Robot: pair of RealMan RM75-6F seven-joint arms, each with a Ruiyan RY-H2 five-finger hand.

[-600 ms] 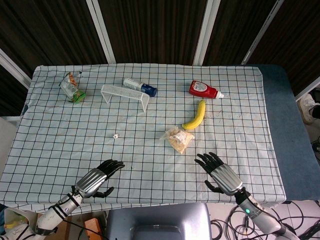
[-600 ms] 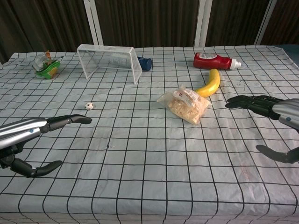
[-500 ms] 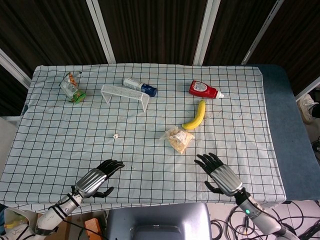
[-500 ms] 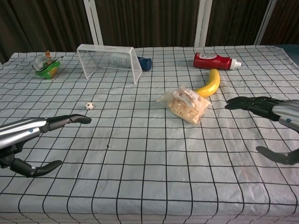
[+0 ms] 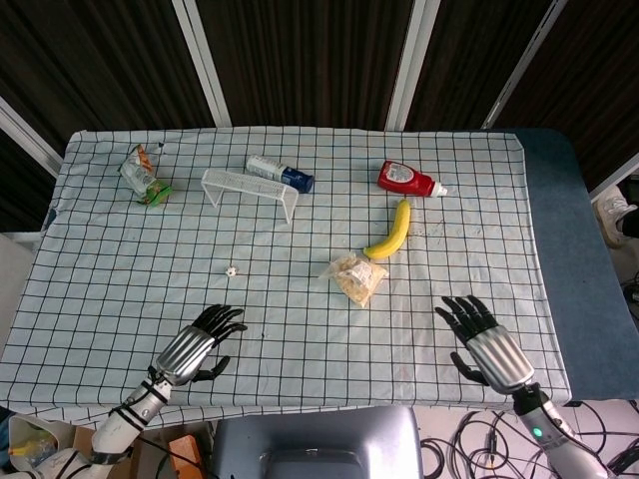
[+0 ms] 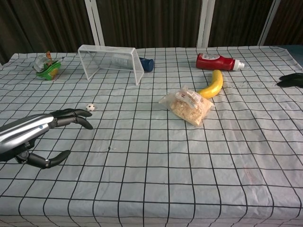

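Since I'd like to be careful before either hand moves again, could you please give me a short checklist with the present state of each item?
1. Left hand holds nothing, fingers apart: ok.
2. Right hand holds nothing, fingers apart: ok.
3. Small ball apart from the left hand's fingertips: ok in the head view, though the chest view shows them close.
4. Snack bag lies untouched, to the left of the right hand: ok.
5. Banana and ketchup bottle lie apart: ok.
6. Right hand fully seen in the chest view: not ok, only fingertips at the edge.
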